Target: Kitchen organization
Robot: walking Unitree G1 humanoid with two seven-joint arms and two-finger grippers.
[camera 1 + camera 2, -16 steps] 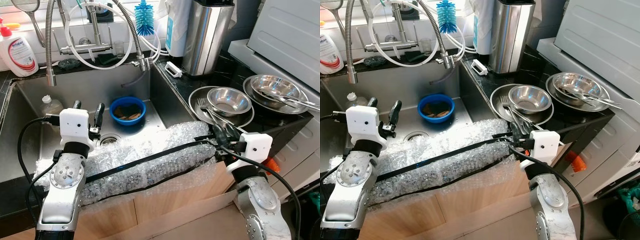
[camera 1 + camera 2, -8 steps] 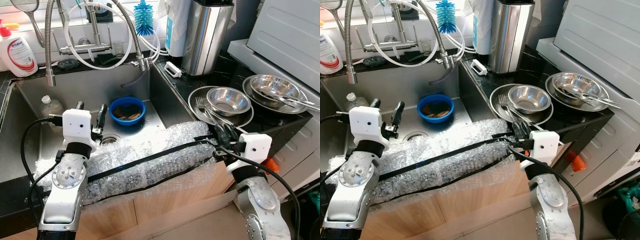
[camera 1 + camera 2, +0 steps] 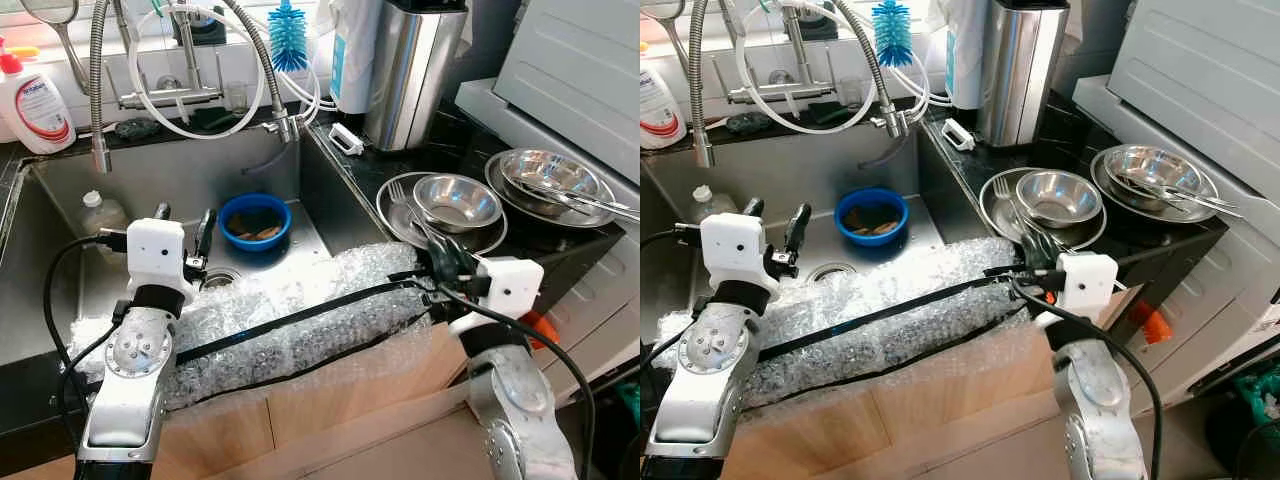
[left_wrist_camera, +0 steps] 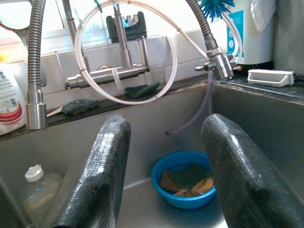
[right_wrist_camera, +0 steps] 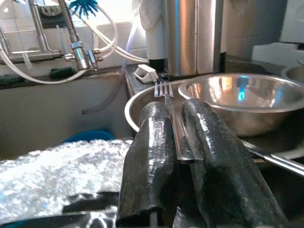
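A metal fork [image 5: 164,90] is held between the fingers of my right gripper [image 5: 176,107], which is shut on its handle. The tines point over the rim of the steel plate [image 3: 385,200] on the black counter. That plate carries a steel bowl [image 3: 458,200]. My right gripper [image 3: 440,255] sits at the counter's front edge, just right of the sink. My left gripper [image 3: 183,214] hangs open inside the sink, with nothing between its fingers. Beyond it, a blue bowl [image 4: 185,180] holding sponges rests on the sink floor.
Bubble wrap [image 3: 290,320] lies across the sink's front edge. A second stack of steel bowls with cutlery [image 3: 555,180] stands at the right. A steel canister [image 3: 415,70], spring faucet [image 3: 98,80], soap bottle [image 3: 38,100] and small bottle [image 3: 100,212] stand around the sink.
My right gripper has shifted slightly up and to the left with the fork, whose tines now sit farther back over the plate rim. The left gripper has barely moved.
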